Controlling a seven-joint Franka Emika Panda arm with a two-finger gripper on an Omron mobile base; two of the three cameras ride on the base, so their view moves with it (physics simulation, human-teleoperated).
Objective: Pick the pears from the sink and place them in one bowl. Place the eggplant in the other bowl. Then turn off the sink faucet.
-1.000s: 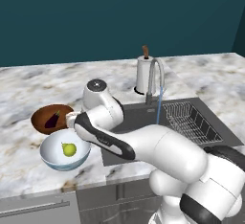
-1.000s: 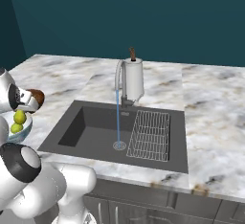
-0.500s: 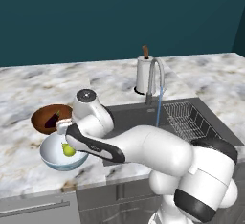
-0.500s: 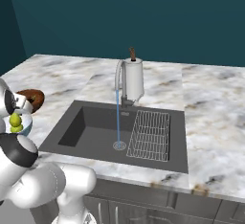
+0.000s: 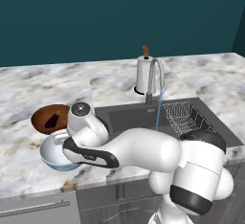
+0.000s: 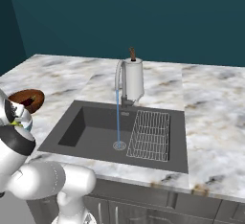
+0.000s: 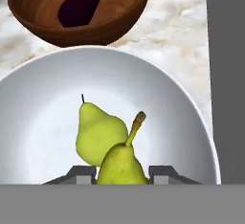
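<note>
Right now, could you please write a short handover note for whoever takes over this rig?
Gripper: shut on the second pear, above the white bowl.
First pear lies in that bowl.
Eggplant lies in the wooden bowl.
Sink holds no produce; faucet is running.
Done: eggplant, first pear.
Left: release this pear, turn off the faucet.

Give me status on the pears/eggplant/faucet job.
Done: the eggplant lies in the wooden bowl, and one pear sits in the white bowl. In hand: the claw is shut on the second pear, held over that white bowl. Left: release it, then turn off the faucet, whose water stream is running into the sink.
</note>
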